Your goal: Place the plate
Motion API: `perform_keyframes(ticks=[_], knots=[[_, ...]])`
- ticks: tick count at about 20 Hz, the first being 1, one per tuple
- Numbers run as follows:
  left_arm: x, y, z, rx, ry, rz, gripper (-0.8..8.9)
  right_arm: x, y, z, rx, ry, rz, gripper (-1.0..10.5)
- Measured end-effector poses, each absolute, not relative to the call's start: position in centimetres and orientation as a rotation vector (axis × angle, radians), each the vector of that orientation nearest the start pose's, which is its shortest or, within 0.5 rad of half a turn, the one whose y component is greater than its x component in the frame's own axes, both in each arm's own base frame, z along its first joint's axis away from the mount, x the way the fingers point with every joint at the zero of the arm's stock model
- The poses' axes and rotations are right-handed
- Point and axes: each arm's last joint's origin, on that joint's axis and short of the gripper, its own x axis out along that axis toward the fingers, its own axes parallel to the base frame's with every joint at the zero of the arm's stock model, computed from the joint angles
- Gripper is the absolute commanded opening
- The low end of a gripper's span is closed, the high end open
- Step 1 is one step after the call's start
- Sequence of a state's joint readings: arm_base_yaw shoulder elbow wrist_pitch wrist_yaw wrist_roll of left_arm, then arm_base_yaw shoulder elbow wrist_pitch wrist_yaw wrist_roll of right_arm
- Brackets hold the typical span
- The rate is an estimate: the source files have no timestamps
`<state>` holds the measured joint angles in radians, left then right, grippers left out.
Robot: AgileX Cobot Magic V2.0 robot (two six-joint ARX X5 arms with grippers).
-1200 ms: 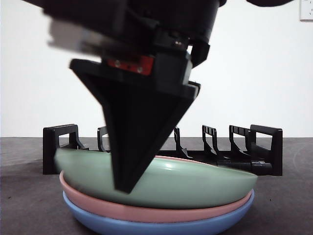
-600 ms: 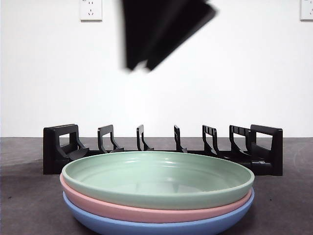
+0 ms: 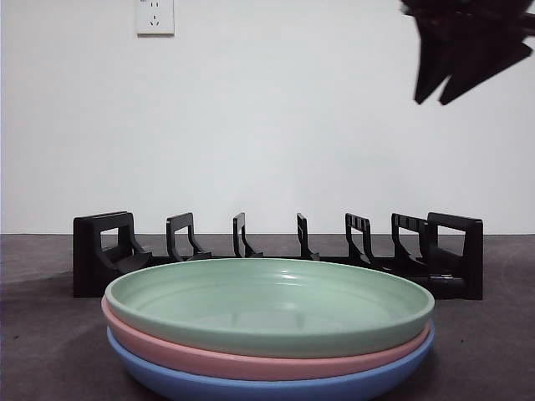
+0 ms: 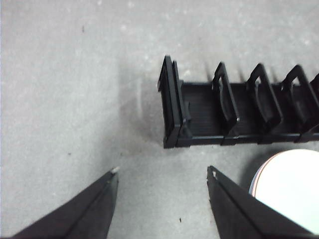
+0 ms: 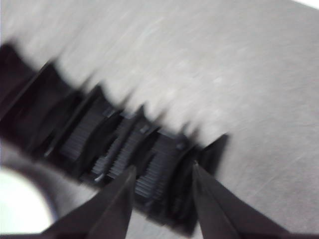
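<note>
Two hands are hovering open: my right hand above the rack, green plate sitting untouched.

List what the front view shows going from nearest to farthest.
Stack of three plates, green on pink on blue → black slotted plate rack → white wall with socket.

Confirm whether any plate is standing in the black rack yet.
No. The black rack has every slot bare, while the green plate lies stacked before it.

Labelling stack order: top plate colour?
Pale green round plate, clearest in the front view.
</note>
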<state>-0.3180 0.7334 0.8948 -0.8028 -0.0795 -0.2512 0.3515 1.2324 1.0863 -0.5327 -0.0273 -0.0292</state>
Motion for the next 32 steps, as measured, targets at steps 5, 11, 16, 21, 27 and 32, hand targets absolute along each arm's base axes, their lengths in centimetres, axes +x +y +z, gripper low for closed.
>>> perform_keyframes(ticks=[5, 11, 16, 21, 27, 32], knots=[[12.8, -4.0, 32.1, -0.116, 0.649, -0.151, 0.07, 24.5, 8.4, 31.6, -0.111, 0.673, 0.371, 0.2], [12.8, -4.0, 32.2, -0.117, 0.647, -0.151, 0.07, 24.5, 8.6, 31.7, -0.091, 0.657, 0.425, 0.2], [12.8, -4.0, 32.2, -0.090, 0.639, -0.158, 0.07, 24.5, 8.6, 31.7, -0.091, 0.654, 0.422, 0.2], [10.6, -2.7, 30.0, -0.049, 0.265, -0.173, 0.07, 24.5, 8.6, 31.7, -0.091, 0.654, 0.422, 0.2], [9.5, 0.0, 19.8, -0.061, 0.116, 0.065, 0.07, 24.5, 8.6, 31.7, -0.091, 0.654, 0.423, 0.2], [9.7, 0.3, 16.1, -0.033, 0.112, 0.084, 0.07, 24.5, 8.6, 31.7, -0.091, 0.654, 0.423, 0.2]])
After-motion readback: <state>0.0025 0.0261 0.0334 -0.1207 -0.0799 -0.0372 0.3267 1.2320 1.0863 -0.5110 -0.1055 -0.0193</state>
